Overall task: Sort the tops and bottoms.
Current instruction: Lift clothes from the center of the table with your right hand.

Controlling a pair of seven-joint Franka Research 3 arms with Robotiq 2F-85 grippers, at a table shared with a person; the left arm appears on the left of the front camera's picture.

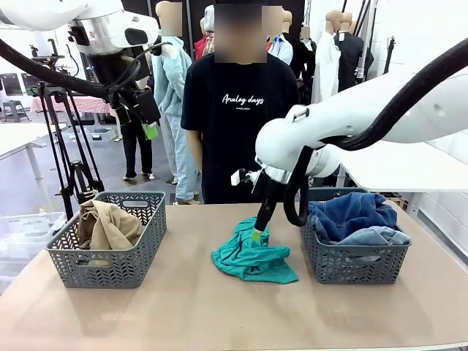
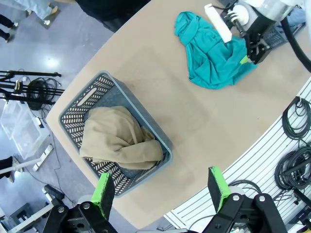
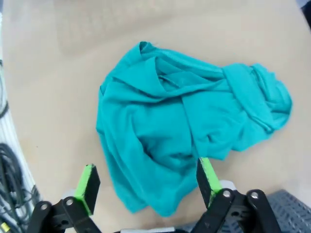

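1. The teal-green tee [image 1: 252, 256] lies crumpled on the tan surface [image 1: 183, 307], between the two grey baskets and nearer the right one.
2. The right tool [image 1: 257, 235] hangs directly over the tee, its green-padded fingers spread wide; in the front view the tips sit at the upper edge of the cloth, though whether they touch it cannot be told.
3. In the right wrist view the right tool [image 3: 146, 179] has its pads on either side of the tee's [image 3: 189, 126] near folds, with nothing pinched between them.
4. The tan-beige top [image 1: 110, 227] lies bunched inside the left basket [image 1: 110, 267], spilling slightly over its rim.
5. The left tool [image 1: 146, 121] is raised high at the far left, well apart from the surface, to the left of the person in the black printed T-shirt [image 1: 238, 124].
6. In the left wrist view the left tool [image 2: 160, 191] has its fingers spread, empty, looking down on the left basket [image 2: 73, 116] and the tan-beige top [image 2: 119, 138].
7. The right basket [image 1: 355, 259] holds the denim: a darker blue garment [image 1: 351, 212] heaped on top, a pale light-blue one [image 1: 373, 236] at the front.
8. From the left wrist view the tee [image 2: 211, 53] lies well apart from the left basket, with the right tool [image 2: 245, 59] at its edge.
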